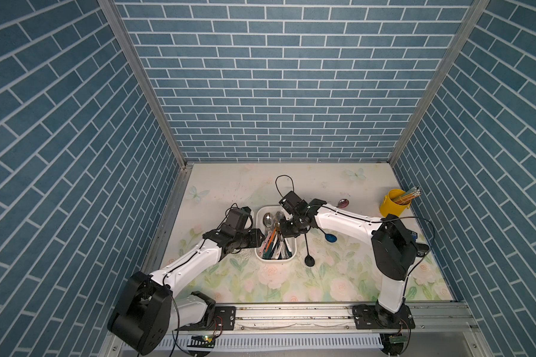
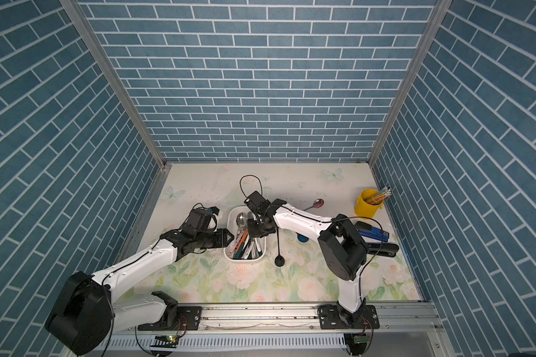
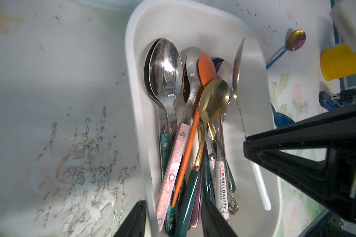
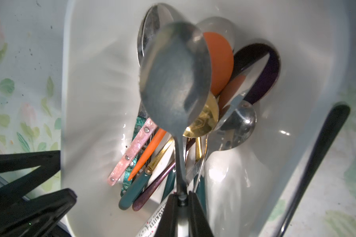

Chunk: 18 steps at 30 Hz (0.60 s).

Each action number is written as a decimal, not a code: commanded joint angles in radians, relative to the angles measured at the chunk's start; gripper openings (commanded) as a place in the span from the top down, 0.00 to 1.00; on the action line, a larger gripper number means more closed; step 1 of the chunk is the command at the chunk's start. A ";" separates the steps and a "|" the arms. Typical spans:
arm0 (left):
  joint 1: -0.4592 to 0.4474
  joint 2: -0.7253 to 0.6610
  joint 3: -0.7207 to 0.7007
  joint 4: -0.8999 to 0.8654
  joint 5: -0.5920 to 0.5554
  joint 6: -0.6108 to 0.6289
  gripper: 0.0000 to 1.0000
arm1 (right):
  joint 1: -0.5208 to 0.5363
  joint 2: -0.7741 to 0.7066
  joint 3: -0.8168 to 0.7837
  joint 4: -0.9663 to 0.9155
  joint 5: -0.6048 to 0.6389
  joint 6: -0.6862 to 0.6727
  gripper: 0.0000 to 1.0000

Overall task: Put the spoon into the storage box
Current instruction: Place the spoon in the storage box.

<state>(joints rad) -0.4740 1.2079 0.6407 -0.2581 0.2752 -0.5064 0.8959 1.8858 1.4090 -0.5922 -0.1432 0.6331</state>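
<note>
The white storage box point(image 1: 276, 261) point(image 2: 245, 261) stands mid-table, with several spoons lying inside it. My right gripper point(image 4: 181, 197) point(image 1: 281, 229) is shut on the thin handle of a silver spoon point(image 4: 175, 76), whose bowl hangs above the pile at the box's far end. In the left wrist view this spoon point(image 3: 237, 67) shows edge-on, held by the right gripper point(image 3: 247, 143). My left gripper point(image 3: 173, 202) point(image 1: 260, 238) is open and straddles the box's left wall point(image 3: 130, 61), one finger outside and one over the handles inside.
A yellow cup point(image 1: 393, 207) of pencils stands at the back right. Loose on the table lie a purple spoon point(image 1: 343, 203), a blue spoon point(image 1: 330, 238) and a black long-handled spoon point(image 1: 308, 261) just right of the box. A blue stapler point(image 2: 373, 233) lies behind the right arm.
</note>
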 commanded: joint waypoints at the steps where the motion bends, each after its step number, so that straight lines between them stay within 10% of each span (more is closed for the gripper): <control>1: -0.006 -0.008 0.028 -0.036 -0.049 0.027 0.51 | 0.009 0.033 -0.001 -0.006 0.000 0.033 1.00; 18: -0.005 -0.008 0.126 -0.153 -0.190 0.146 0.45 | 0.020 0.063 0.100 -0.098 0.078 -0.010 0.71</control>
<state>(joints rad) -0.4763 1.2007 0.7391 -0.3740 0.1219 -0.3988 0.9100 1.9488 1.4555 -0.6353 -0.1173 0.6315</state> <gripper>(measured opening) 0.544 0.281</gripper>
